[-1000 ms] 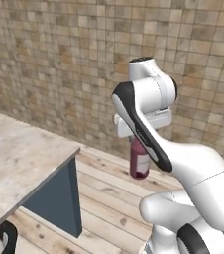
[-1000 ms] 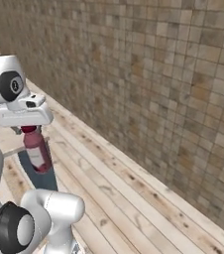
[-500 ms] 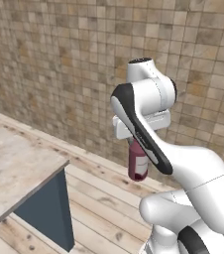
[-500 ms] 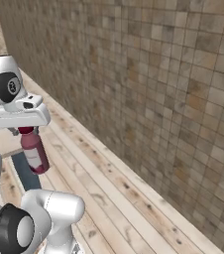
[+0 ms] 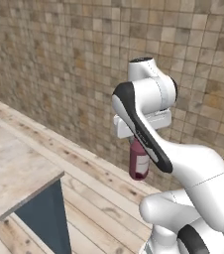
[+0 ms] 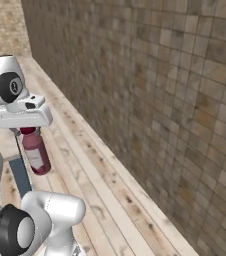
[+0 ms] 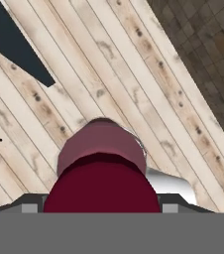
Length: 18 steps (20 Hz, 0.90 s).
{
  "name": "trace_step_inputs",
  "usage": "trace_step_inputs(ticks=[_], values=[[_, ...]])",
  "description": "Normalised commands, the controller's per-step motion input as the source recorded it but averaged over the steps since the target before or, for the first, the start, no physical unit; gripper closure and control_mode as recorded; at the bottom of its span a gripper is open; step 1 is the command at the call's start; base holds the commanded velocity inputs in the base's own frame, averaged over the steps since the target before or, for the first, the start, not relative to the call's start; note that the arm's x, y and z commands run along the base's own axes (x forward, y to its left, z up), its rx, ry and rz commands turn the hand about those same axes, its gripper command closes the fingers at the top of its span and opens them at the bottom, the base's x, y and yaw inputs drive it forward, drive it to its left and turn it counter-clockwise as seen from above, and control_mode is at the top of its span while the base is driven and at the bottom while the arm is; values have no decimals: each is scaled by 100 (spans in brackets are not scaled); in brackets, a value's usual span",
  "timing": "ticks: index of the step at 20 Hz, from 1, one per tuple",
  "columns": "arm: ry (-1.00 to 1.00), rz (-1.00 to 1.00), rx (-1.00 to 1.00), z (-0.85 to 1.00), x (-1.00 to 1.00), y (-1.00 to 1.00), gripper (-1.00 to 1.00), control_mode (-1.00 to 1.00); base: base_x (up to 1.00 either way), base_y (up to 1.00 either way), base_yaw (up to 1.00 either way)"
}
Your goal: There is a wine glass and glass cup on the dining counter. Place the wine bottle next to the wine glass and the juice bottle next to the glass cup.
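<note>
Nearest us, we see the gripper (image 6: 29, 131) pinching the juice bottle (image 6: 36, 154) by its wide dark red cap, the stout maroon body with white label hanging above the plank floor (image 6: 100, 190), the dining counter (image 5: 10, 178) corner beyond at left.

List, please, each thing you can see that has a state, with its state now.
juice bottle: upright, cap on, held by its top, hanging in the air over the wooden floor.
gripper: shut on the juice bottle's cap.
dining counter: only its corner in view, apart from the bottle.
</note>
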Motion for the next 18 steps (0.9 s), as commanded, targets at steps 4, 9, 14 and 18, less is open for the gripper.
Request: trace_step_inputs(ticks=[4, 9, 14, 18], values=[[0, 0, 0, 0, 0, 0, 100, 100, 63, -17, 33], [0, 0, 0, 0, 0, 0, 100, 100, 63, -18, 32], [0, 0, 0, 0, 0, 0, 100, 100, 64, -23, 25], [0, 0, 0, 0, 0, 0, 100, 100, 64, -24, 21]])
